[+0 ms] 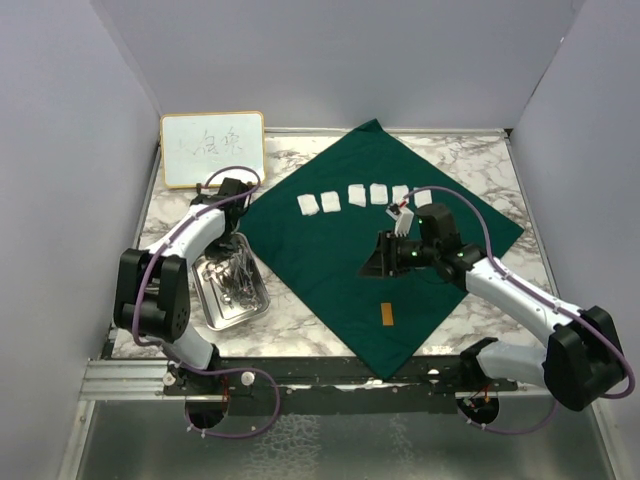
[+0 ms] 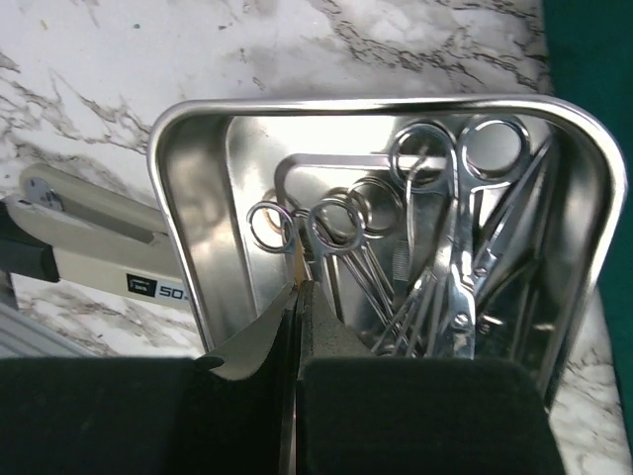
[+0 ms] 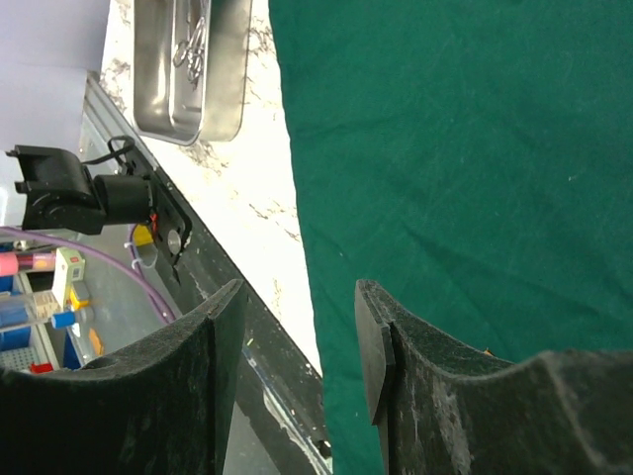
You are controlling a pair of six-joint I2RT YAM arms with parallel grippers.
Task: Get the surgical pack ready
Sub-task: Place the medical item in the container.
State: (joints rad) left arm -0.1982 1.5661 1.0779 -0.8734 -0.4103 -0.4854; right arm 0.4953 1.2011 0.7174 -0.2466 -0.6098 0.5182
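The dark green drape (image 1: pixel 320 260) (image 3: pixel 445 129) lies spread flat as a diamond on the marble table. Several white gauze squares (image 1: pixel 357 194) sit in a row on its far part. Left of the drape stands the small steel tray (image 1: pixel 205 310) (image 2: pixel 178 198) (image 3: pixel 163 89), holding silver scissors and clamps (image 1: pixel 238 275) (image 2: pixel 445 257). My left gripper (image 1: pixel 240 258) (image 2: pixel 297 287) hangs over the tray's inside, jaws pressed together, with nothing visibly held. My right gripper (image 1: pixel 378 262) (image 3: pixel 297 297) hovers open above the drape's middle, nothing between its fingers.
A wood-framed whiteboard (image 1: pixel 212 148) leans at the back left corner. A small orange-brown tag (image 1: pixel 386 313) lies on the drape's near part. Grey walls close in the table on three sides, and a black rail (image 3: pixel 257 336) runs along the near edge.
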